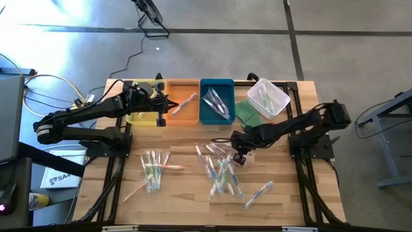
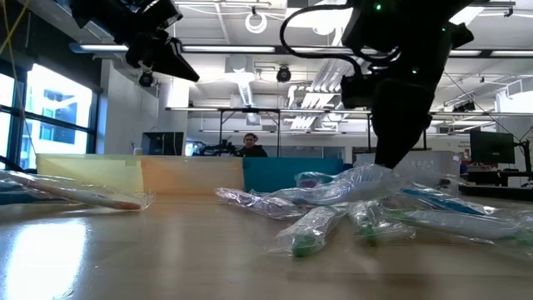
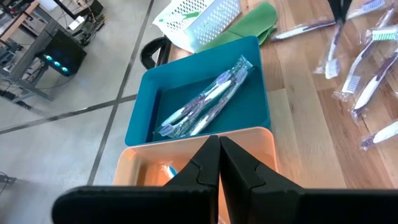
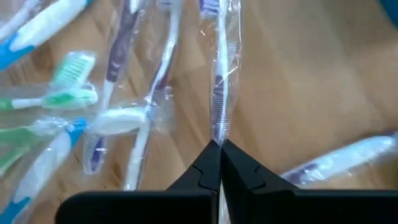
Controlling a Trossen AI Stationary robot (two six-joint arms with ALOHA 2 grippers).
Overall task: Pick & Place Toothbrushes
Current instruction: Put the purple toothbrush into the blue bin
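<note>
Many wrapped toothbrushes lie flat on the wooden table: one heap at near left, a larger heap in the middle. One toothbrush lies in the orange tray and a few in the blue tray. My right gripper stands over the far edge of the middle heap, shut on a purple-and-white toothbrush in its clear wrapper. My left gripper hovers shut above the orange tray, holding nothing. My right gripper pinches the wrapped toothbrush partway along its handle between its two fingertips. The fingers come steeply from above and close across its handle, so the toothbrush runs both ahead of them and back beneath them. Whether its far end rests on the table I cannot tell.
A yellow tray stands left of the orange one, all three trays side by side along the far edge. A white mesh basket and a green cloth lie at far right. A single toothbrush lies at near right.
</note>
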